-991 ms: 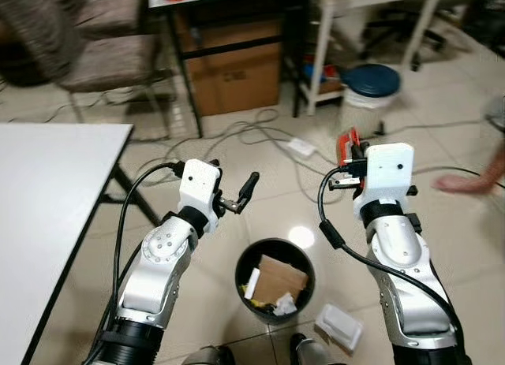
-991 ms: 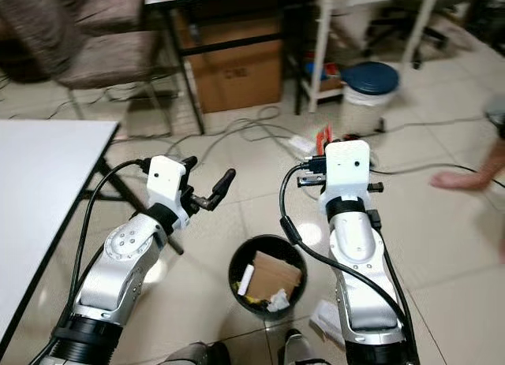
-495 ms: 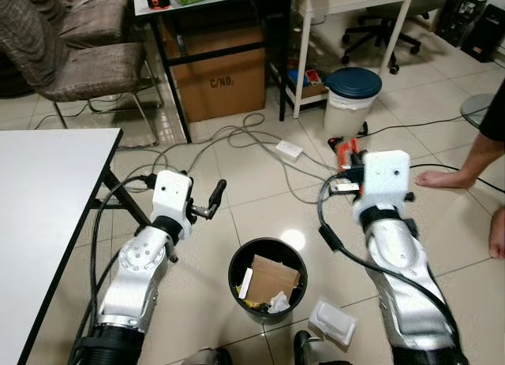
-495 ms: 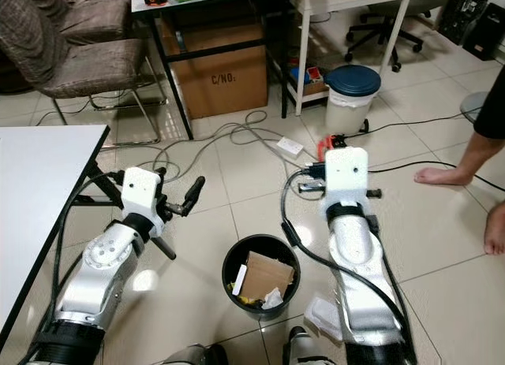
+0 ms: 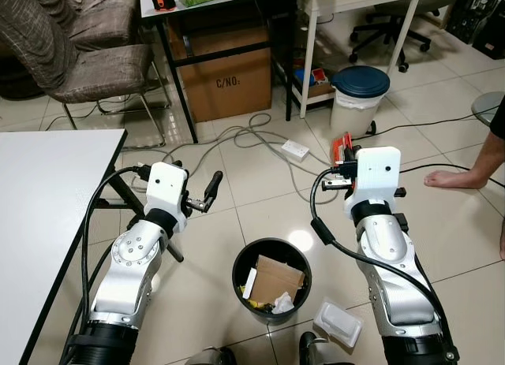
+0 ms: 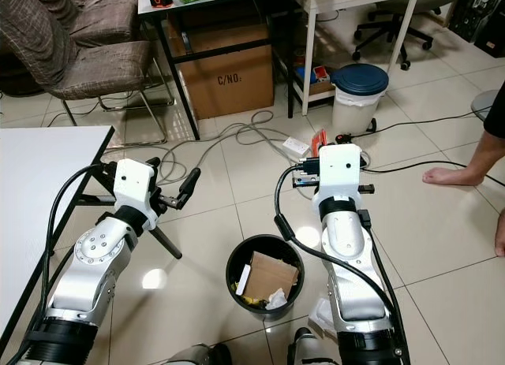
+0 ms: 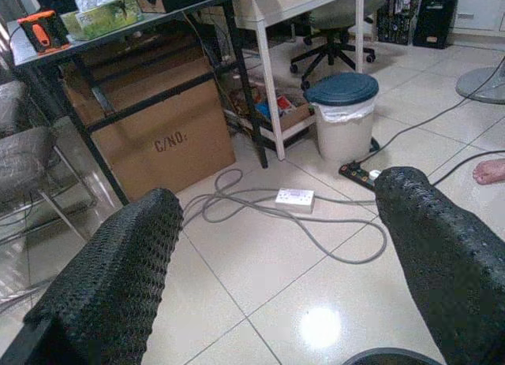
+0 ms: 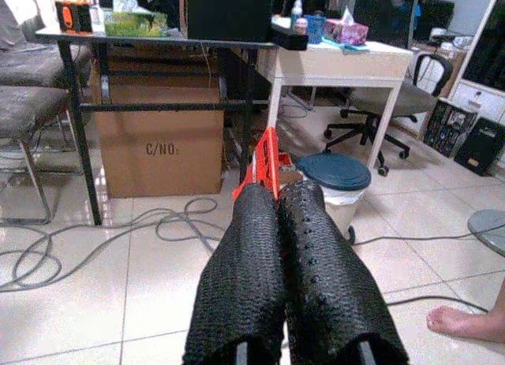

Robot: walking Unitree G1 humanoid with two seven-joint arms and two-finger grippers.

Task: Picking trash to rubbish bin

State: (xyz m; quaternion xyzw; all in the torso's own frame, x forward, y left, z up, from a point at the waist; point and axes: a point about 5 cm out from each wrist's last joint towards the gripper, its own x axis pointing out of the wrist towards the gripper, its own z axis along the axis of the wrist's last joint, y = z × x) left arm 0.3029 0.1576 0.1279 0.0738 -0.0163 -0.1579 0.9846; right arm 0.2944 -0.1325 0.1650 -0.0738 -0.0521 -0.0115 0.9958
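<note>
1. Pale glossy floor tiles (image 5: pixel 260 211) run under an office corner, with cables (image 5: pixel 237 140) snaking toward a power strip (image 5: pixel 295 150).
2. At the near centre stands the black rubbish bin (image 5: pixel 273 280), between the two arms, already holding cardboard (image 5: pixel 278 278) and crumpled paper scraps. It sits close to the robot's feet, likely so a drop needs only a short reach.
3. The right tool (image 8: pixel 280 203) has its two black fingers pressed together on a thin orange-red piece of trash (image 8: pixel 263 162), which sticks out past the fingertips. It is held raised, to the right of and beyond the bin rather than over its mouth, so by appearance the piece must yet be carried left and nearer before release.
4. The left tool (image 7: pixel 276 247) is spread wide with nothing between its fingers (image 7: pixel 118 278), held left of the bin, apparently kept clear.
5. A white plastic container (image 5: pixel 339 323) lies on the floor just right of the bin, seemingly trash not yet collected.
6. Farther off stand a lidded white bin (image 5: pixel 359 97), a cardboard box (image 5: pixel 229 85), a chair (image 5: pixel 95 65) and a white bench (image 5: pixel 47 199) at left; a person's bare foot (image 5: pixel 454 178) rests at far right.
</note>
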